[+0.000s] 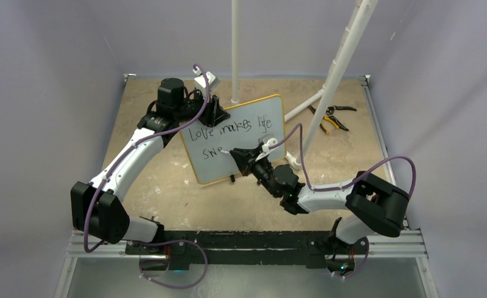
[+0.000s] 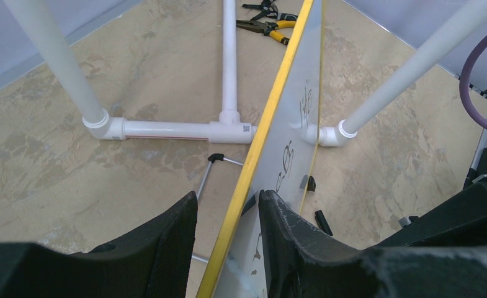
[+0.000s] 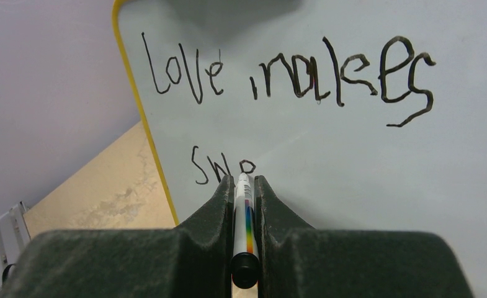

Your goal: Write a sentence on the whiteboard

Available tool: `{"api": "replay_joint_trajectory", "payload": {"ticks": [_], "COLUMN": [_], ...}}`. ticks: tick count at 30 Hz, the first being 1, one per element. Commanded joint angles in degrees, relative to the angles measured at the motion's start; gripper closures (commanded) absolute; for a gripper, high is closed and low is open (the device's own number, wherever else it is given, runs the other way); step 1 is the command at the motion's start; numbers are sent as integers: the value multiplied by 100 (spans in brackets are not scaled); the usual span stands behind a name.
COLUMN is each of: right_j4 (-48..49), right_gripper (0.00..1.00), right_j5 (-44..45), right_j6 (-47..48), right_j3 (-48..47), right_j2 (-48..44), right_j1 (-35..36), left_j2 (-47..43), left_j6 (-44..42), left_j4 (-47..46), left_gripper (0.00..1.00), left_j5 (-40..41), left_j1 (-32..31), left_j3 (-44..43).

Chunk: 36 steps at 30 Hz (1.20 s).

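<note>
left gripper [image 2: 227, 197] straddles the whiteboard [image 2: 289, 124] edge-on, white pipes [image 2: 166, 130] and pliers [image 2: 265, 26] beyond.

the mottled tan desk [image 1: 185, 205] carries the standing whiteboard [image 1: 213, 167], a white pipe frame [image 2: 166, 130] and pliers [image 1: 325, 121].

Left arm [image 1: 135, 155]: stretched forward, wrist bent over at the far end. Left gripper [image 2: 228, 202] straddles the edge of the whiteboard [image 2: 290, 124], one finger on each face; whether it clamps is unclear.

Right arm [image 1: 327, 195]: folded low, forearm angled left. Right gripper [image 3: 244, 180]: jaws pinched tight on a marker [image 3: 244, 211], tip pointing forward.
</note>
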State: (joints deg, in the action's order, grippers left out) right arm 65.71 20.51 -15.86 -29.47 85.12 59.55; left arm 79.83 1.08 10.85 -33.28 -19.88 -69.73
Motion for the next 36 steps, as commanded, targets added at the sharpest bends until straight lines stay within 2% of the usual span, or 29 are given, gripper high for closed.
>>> {"api": "replay_joint_trajectory", "payload": {"ticks": [1, 14, 22, 36], "right_j4": [39, -103, 70, 179], "right_gripper": [100, 100, 100, 100], "right_j5": [171, 581, 398, 441], "right_j6": [-104, -96, -128, 86], "right_j3": [90, 194, 363, 146], "right_j2": [22, -222, -580, -354], "right_j1": [-40, -40, -40, -57], "left_j2": [85, 103, 120, 120], "left_j6": [113, 114, 112, 110], "left_j4": [62, 58, 58, 68], "left_gripper": [92, 92, 92, 92], "left_j5": [-197, -196, -197, -197], "left_j1": [19, 19, 19, 19], "left_j3": [63, 65, 61, 65]}}
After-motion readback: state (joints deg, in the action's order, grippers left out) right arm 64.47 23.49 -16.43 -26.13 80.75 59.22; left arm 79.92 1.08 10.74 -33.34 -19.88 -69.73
